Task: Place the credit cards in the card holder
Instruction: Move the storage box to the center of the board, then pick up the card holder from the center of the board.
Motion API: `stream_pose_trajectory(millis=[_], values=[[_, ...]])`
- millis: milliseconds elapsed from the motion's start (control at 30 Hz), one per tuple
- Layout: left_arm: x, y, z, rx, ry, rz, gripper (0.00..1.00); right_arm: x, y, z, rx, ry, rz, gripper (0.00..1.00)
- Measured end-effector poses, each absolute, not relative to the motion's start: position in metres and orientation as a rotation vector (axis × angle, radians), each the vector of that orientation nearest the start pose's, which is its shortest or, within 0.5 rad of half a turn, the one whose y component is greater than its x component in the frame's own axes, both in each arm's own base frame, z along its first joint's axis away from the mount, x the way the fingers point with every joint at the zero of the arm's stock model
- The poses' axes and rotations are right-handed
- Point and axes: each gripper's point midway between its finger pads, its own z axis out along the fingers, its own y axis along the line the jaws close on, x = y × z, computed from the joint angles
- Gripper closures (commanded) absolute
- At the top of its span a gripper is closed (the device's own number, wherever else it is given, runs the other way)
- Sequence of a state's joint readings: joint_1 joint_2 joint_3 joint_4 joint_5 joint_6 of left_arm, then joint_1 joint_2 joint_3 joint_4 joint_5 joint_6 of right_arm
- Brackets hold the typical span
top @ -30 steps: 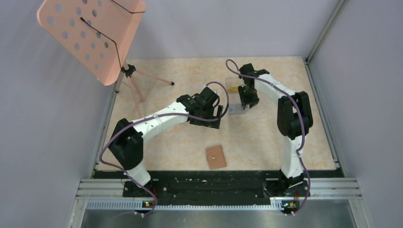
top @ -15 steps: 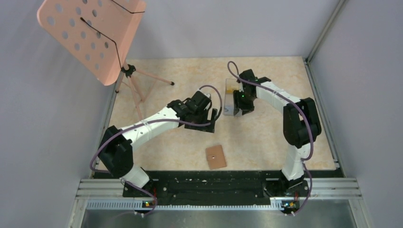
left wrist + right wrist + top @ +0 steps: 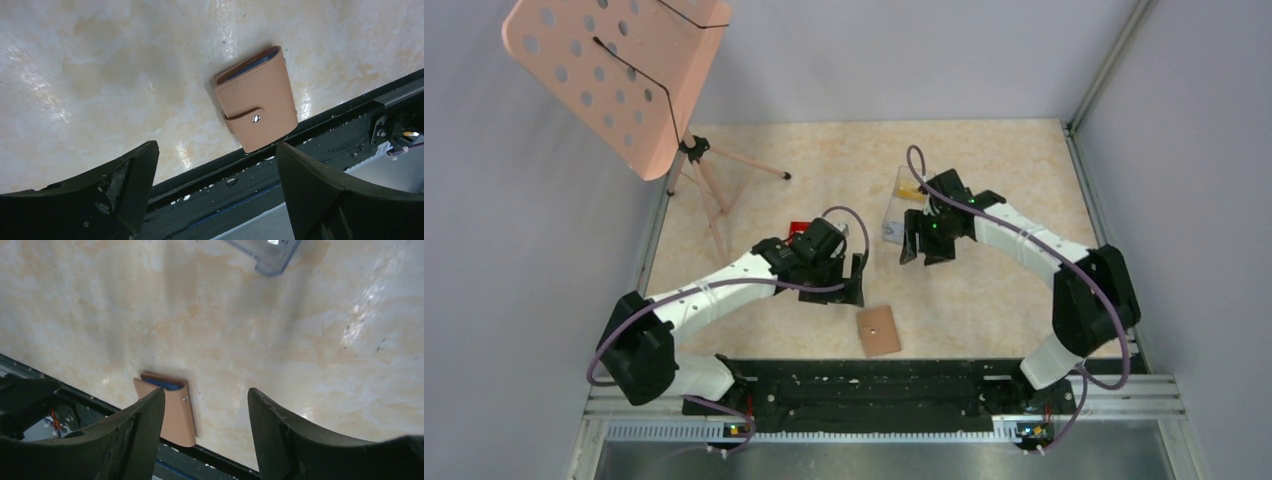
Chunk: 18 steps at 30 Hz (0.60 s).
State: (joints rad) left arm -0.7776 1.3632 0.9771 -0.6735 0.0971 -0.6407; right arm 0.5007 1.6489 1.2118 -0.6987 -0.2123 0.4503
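The card holder (image 3: 879,331) lies flat at the bench's (image 3: 984,300) near edge. It is folded shut with its strap snapped and the stud facing up, and a sliver of blue lining shows at its far side. Closed like this, it probably has to be opened before any card goes in.

Just beyond it hang the left fingers (image 3: 856,282), spread wide and empty. The holder sits ahead of their gap, untouched, which looks like an approach to grasp it.

Farther back, the right fingers (image 3: 912,242) stand apart with nothing between them, and the holder is well apart on their near side.

Just past them is the clear plastic box (image 3: 894,212), with yellow credit cards (image 3: 909,189) showing inside. No card is out yet.
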Motion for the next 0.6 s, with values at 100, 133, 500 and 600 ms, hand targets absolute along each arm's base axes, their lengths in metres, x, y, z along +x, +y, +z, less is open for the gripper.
stream_pose_trajectory(millis=[100, 133, 500, 600], values=[[0.179, -0.245, 0.094, 0.194, 2.786, -0.621, 0.09, 0.259, 0.22, 0.094, -0.112, 2.789, 0.63, 0.38], [0.176, -0.245, 0.09, 0.181, 2.8, -0.638, 0.1, 0.247, 0.222, 0.09, -0.101, 2.793, 0.669, 0.39], [0.133, -0.26, 0.033, -0.021, 2.979, -0.915, 0.34, 0.148, 0.234, 0.029, 0.124, 2.912, 1.031, 0.41], [0.135, -0.271, 0.033, -0.068, 2.961, -1.004, 0.4, 0.147, 0.243, 0.03, 0.155, 2.858, 1.148, 0.43]])
